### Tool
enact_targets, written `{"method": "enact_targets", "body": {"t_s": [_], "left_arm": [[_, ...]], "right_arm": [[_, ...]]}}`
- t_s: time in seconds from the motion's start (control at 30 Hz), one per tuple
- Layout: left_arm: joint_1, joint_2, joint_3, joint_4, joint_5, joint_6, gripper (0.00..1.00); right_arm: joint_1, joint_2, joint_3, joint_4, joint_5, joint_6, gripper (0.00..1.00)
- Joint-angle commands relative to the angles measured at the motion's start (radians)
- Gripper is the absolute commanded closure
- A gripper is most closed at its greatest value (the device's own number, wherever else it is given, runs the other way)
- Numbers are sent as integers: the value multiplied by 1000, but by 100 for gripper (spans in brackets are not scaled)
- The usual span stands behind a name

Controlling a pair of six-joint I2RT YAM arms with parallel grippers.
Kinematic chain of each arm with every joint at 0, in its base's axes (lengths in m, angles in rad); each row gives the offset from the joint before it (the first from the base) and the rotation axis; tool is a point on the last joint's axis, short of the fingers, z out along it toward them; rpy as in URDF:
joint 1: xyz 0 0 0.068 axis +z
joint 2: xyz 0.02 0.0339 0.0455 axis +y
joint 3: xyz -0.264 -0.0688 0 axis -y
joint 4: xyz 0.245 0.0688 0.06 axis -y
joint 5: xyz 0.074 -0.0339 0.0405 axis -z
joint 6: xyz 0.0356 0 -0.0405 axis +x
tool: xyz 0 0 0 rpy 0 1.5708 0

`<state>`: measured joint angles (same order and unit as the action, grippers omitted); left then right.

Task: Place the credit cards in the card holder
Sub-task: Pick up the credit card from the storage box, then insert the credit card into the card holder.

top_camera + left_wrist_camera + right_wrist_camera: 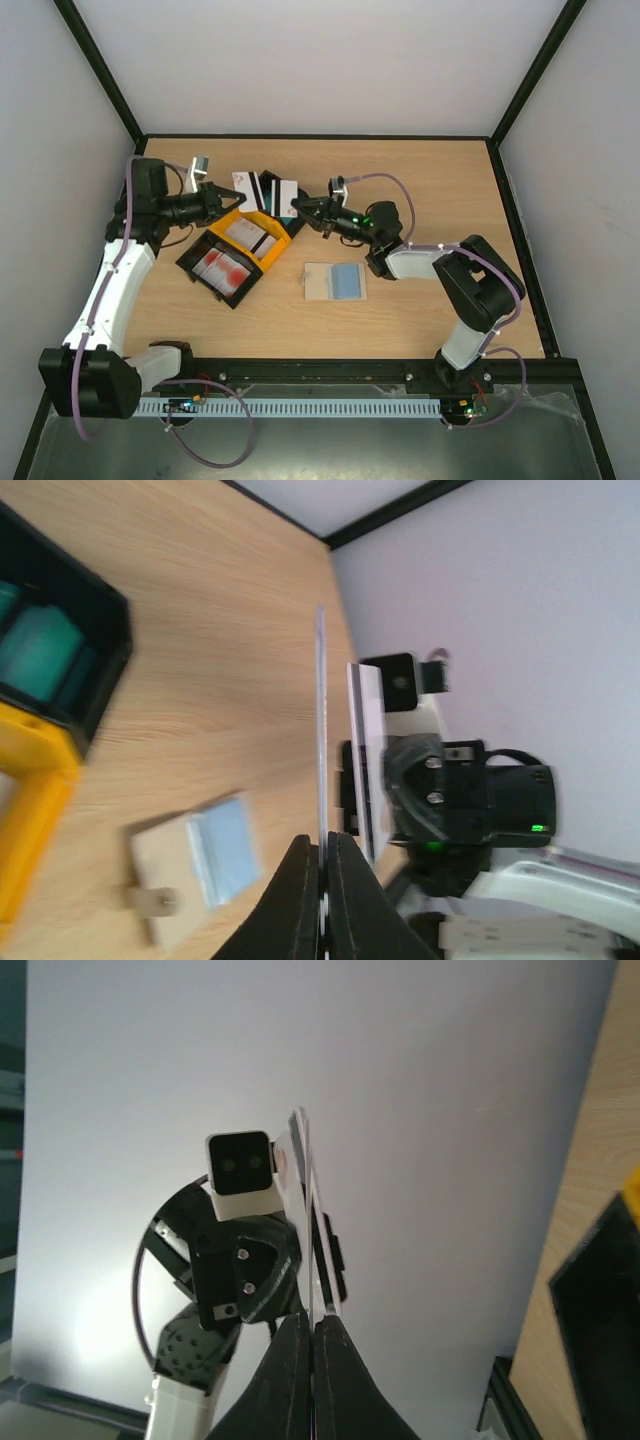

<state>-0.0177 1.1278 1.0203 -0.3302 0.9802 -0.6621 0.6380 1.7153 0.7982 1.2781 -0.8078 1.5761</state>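
Both grippers hold credit cards upright above the trays, facing each other. My left gripper (225, 197) is shut on a white card (245, 184), which the left wrist view shows edge-on (321, 720) between the shut left gripper (325, 855). My right gripper (300, 208) is shut on another white card (281, 193), a thin edge (314, 1230) in the right gripper (311, 1325). The two cards stand close side by side. The beige card holder (318, 281) lies flat on the table nearer the arms, with a light blue card (346, 281) on its right half.
A black tray (222, 268) with white and red cards and a yellow tray (268, 250) sit under the left gripper. A black bin (95, 670) holds teal cards (35, 650). White walls with black frame rails enclose the wooden table (440, 200).
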Motion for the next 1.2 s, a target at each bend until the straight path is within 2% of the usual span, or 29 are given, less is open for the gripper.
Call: {"method": "enact_targets", "body": {"t_s": [0.0,0.13,0.27,0.47,0.8,1.1,1.17], "left_arm": [[6,57,65,-225,-191,255,97],[-77,131,63,-315,-478,364,97],[-207,244,84,-356,-692,405,97],[-261,370,117,-380,-831,413,97],[-295,527,184,-376,-784,434,97],[-327,561,148,-372,-747,477,97],[-329,569,142,-370,-749,481,94]], "right_arm": [[-52,-36,-87,54,33,1,98],[-75,-93,-145,-65,47,-91,98],[-75,-147,-183,-221,58,-215,98],[-75,-236,-269,-360,79,-325,98],[-74,-367,-332,-519,129,-409,98],[-73,-421,-339,-585,151,-434,98],[-74,-432,-338,-600,156,-438,98]]}}
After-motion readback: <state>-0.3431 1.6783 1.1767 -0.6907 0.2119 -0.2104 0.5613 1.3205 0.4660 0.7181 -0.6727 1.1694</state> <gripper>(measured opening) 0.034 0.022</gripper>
